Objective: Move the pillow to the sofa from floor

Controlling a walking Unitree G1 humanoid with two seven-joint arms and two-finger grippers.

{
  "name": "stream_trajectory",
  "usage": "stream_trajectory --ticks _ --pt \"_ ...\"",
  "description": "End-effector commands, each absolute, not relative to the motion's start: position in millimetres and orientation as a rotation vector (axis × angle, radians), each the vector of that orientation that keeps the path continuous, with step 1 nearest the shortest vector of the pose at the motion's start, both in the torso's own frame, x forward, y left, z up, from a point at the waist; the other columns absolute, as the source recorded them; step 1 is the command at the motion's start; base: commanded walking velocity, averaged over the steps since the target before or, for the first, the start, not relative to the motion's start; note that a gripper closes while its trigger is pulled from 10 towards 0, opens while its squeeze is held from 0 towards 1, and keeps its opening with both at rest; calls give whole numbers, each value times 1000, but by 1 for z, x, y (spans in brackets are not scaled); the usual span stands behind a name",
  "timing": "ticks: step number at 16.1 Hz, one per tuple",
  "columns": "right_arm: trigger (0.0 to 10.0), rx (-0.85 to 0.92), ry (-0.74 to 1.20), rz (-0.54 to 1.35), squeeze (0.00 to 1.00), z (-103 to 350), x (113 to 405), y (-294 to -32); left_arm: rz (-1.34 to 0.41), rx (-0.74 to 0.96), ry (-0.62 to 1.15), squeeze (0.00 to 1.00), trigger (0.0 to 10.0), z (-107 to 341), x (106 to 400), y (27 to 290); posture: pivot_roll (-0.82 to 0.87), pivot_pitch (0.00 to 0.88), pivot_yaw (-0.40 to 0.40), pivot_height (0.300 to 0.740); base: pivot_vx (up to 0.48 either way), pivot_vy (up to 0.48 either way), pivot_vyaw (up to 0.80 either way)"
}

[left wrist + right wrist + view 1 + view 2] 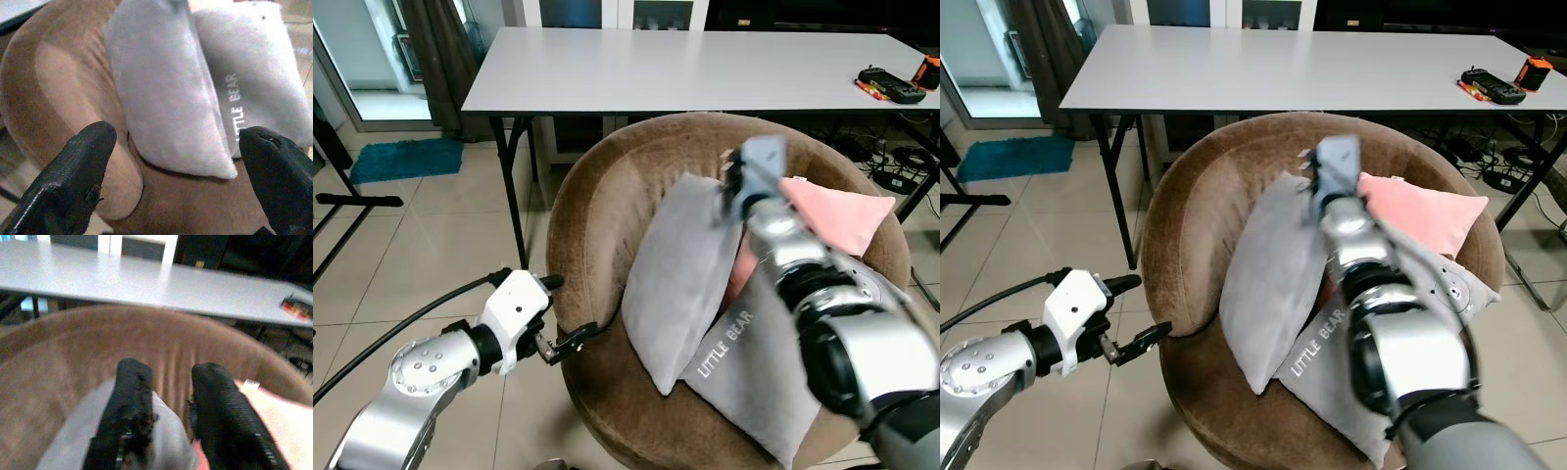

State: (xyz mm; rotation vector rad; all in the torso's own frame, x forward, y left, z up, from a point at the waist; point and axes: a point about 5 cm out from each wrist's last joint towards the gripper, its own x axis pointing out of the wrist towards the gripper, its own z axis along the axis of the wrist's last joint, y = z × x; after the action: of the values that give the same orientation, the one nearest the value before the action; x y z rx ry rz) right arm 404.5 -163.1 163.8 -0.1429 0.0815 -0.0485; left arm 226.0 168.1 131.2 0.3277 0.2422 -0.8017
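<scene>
plain grey pillow (680,279) standing on edge in the brown sofa (592,206), leaning against a lettered cushion (759,362); right gripper (168,404) just by its top corner; left gripper (171,171) hanging spread beside the sofa.

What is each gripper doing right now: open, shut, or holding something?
Left gripper: open, holding nothing, beside the brown sofa.
Right gripper: partly open, holding nothing, near the grey pillow's top corner.
</scene>
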Motion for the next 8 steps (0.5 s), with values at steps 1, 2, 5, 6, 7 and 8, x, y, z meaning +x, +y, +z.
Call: stream_trajectory --ticks 1,2,5,6,7,8 --pt "10000 -128 46 -52 1000 172 406 -167 -812 317 207 239 10000 139 229 165 18 0 -32 740 0 0 0" --pt "10000 -79 -3 -45 1000 176 405 -174 -786 287 160 235 10000 146 234 164 8 0 -28 740 0 0 0" --pt "10000 28 -114 4 933 179 398 -183 -630 229 46 216 10000 158 248 163 -12 0 -13 740 0 0 0" --pt "10000 67 -139 23 0 176 392 -184 -578 222 20 208 10000 158 251 162 -27 0 -3 740 0 0 0" --pt "10000 66 -162 52 0 170 381 -182 -517 243 -11 204 10000 159 253 162 -39 0 5 740 0 0 0" --pt "10000 62 -169 81 0 166 371 -178 -469 263 -35 212 10000 159 254 163 -45 0 8 740 0 0 0"
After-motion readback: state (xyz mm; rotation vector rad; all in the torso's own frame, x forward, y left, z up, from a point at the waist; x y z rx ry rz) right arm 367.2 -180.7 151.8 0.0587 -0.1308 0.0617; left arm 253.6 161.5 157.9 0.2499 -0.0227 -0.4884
